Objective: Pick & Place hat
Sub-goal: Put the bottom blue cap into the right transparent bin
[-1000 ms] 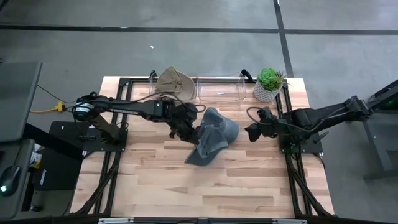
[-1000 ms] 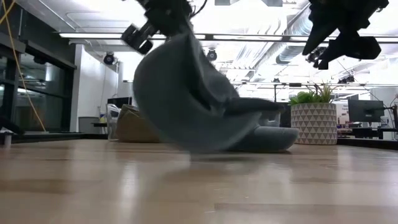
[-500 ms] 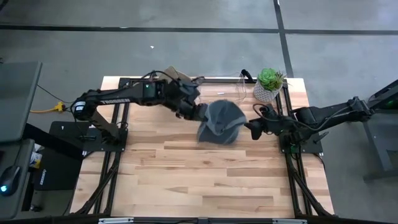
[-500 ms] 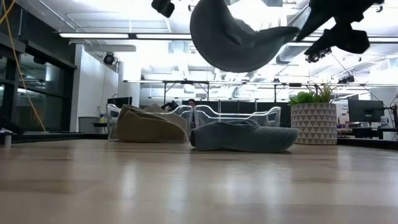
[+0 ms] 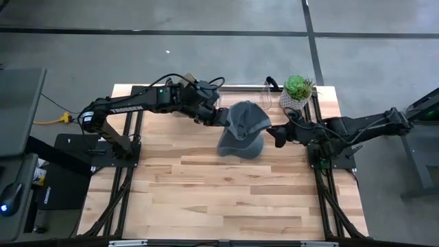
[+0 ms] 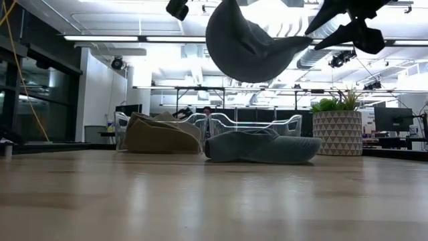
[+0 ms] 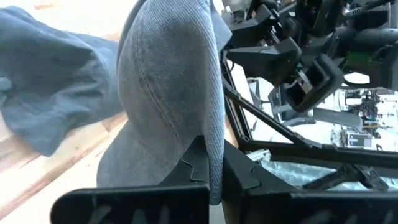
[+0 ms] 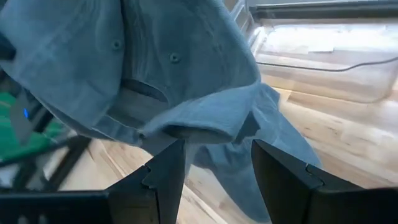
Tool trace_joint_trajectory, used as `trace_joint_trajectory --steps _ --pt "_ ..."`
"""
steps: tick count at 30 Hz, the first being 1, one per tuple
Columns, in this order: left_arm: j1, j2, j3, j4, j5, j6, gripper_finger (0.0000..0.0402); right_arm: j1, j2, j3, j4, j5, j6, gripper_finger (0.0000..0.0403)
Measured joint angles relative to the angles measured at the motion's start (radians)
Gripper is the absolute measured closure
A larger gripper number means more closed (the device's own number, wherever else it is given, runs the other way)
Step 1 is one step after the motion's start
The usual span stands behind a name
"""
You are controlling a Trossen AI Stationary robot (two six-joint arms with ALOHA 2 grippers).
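A blue-grey cap [image 5: 248, 119] hangs in the air from my left gripper [image 5: 221, 118], which is shut on it; in the low view the cap [image 6: 249, 48] is well above the table. My right gripper [image 5: 277, 136] is open and level with the cap's right side. In the right wrist view its fingertips [image 8: 214, 167] stand on either side of the edge of the cap's back opening; I cannot tell if they touch it. A second blue-grey cap [image 5: 240, 147] lies flat on the table below. My left gripper pinches the cap's rim edge [image 7: 214, 163] between its two fingers, coming level from the table's left side. The cap is lifted clear of the table, and its crown [image 7: 165, 93] bulges out beyond the fingers.
A tan hat [image 5: 191, 87] lies in a clear bin at the far edge, with another clear bin [image 5: 245, 97] to its right. A potted plant [image 5: 296, 92] stands at the far right corner. Bare wood spreads over the near half of the table [image 5: 226, 199].
My left gripper has risen and swung toward the table's far edge and right, carrying the cap from just above the table up clear of it. The cap has turned so that its back opening faces the right gripper. My right gripper has shifted slightly toward the cap.
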Motion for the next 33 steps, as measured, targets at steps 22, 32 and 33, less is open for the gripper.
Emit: trace_joint_trajectory --steps 22,32,33 --pt "-0.001 0.000 0.000 0.023 -0.146 0.067 0.0401 -0.119 0.000 0.000 0.109 -0.044 -0.043 0.0178" --pt "-0.001 0.000 0.000 0.096 -0.218 0.122 0.0401 -0.193 0.000 0.000 0.149 -0.009 -0.045 0.0120" --pt "-0.001 0.000 0.000 0.100 -0.219 0.129 0.0401 -0.201 0.000 0.000 0.157 -0.015 -0.049 0.0118"
